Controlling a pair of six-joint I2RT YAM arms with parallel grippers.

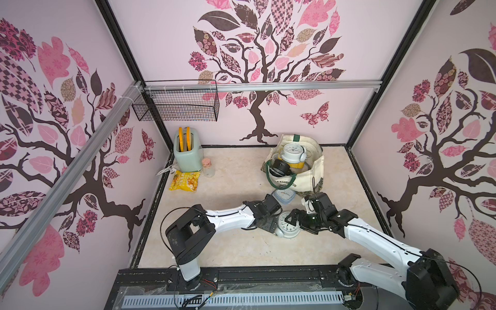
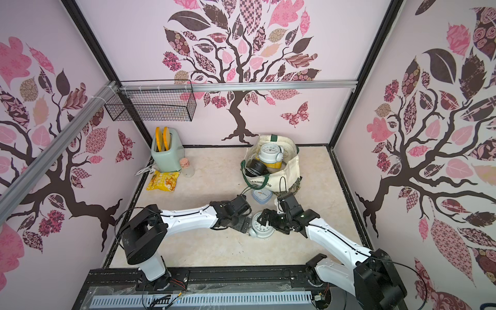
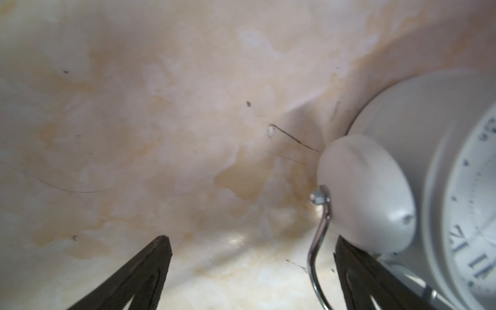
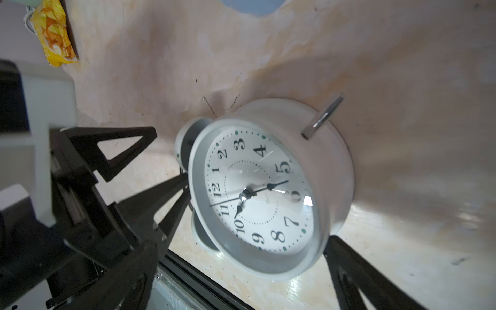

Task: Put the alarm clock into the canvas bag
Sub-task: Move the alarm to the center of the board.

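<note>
The white twin-bell alarm clock (image 1: 288, 228) lies on the beige marbled tabletop (image 1: 228, 241), before the cream canvas bag (image 1: 312, 171). A blue square clock (image 1: 284, 195) sits between them.

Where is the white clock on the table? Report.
In both top views the white clock lies between the left gripper and right gripper, near the blue clock.

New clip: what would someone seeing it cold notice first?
The left claw and right claw, both open, meet near the front centre at a white twin-bell alarm clock lying face up. Behind it, at the back right, the canvas bag gapes, with other clocks already inside.
</note>
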